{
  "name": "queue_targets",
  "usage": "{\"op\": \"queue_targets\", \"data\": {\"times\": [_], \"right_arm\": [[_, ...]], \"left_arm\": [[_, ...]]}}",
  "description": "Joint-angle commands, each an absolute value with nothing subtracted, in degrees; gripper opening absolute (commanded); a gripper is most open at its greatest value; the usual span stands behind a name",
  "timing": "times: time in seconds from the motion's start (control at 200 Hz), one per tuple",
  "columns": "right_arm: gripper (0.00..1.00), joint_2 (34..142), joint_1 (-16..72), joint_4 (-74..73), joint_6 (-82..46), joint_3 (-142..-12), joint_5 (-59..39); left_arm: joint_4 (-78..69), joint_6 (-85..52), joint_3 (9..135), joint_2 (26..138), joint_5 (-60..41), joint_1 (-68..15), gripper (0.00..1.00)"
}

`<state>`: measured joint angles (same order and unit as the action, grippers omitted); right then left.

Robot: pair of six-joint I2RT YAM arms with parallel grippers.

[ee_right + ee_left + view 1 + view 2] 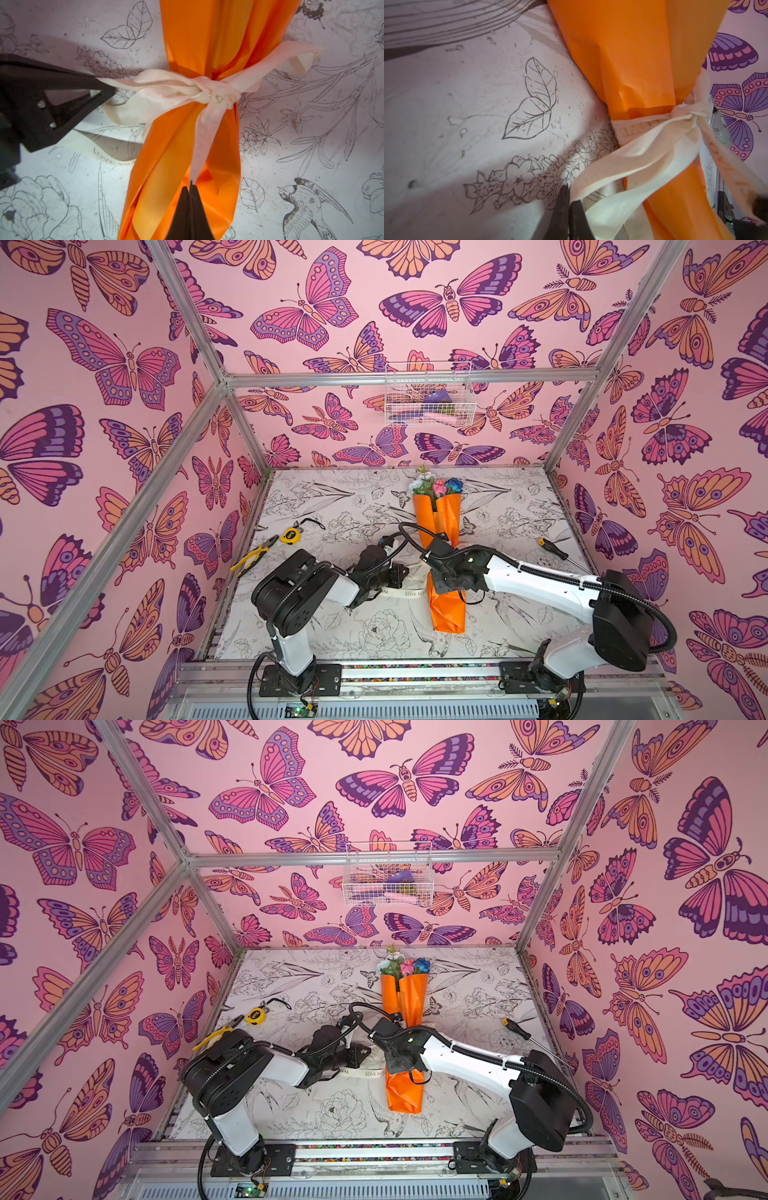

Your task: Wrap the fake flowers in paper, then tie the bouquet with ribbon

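Bouquet (446, 610) lay flat on table (340, 630), blooms at far end. Ribbon (164, 93) knotted round waist. Left gripper (569, 200) clamped tight on one ribbon strand; right gripper (190, 186) pinched other tail. Judged: pull ends apart evenly, in line with knot (214, 91), slowly; uneven tug would drag bouquet.

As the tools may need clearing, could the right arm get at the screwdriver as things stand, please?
Probably not at once: the right arm has its jaws shut on the ribbon round the bouquet. Once they let go, nothing seems to stand between them and the screwdriver.
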<state>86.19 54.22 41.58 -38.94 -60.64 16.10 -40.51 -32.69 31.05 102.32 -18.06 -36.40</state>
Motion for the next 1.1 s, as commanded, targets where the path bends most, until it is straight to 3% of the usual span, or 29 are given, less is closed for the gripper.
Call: {"op": "queue_targets", "data": {"times": [0.0,0.37,0.631,0.706,0.816,1.096], "right_arm": [[0.00,83.0,55.2,43.5,-38.9,-60.0,12.2],[0.00,78.0,57.5,40.4,-38.3,-53.4,-5.3],[0.00,77.3,58.0,40.5,-37.7,-49.6,-12.0],[0.11,77.3,58.0,40.9,-37.6,-49.3,-12.0],[0.40,76.1,57.5,42.4,-36.6,-51.6,-9.8],[0.52,67.5,46.2,42.8,-33.9,-59.7,-0.6]], "left_arm": [[-40.7,-33.2,31.2,103.3,-18.6,-36.6,0.00],[-40.3,-33.4,31.2,103.1,-18.1,-36.6,0.00],[-39.3,-33.1,31.6,102.6,-17.9,-36.6,0.00],[-39.0,-33.1,31.6,102.5,-17.8,-36.6,0.00],[-38.8,-32.9,31.6,102.2,-17.8,-36.6,0.00],[-38.7,-32.7,31.2,101.5,-17.8,-36.6,0.00]]}}
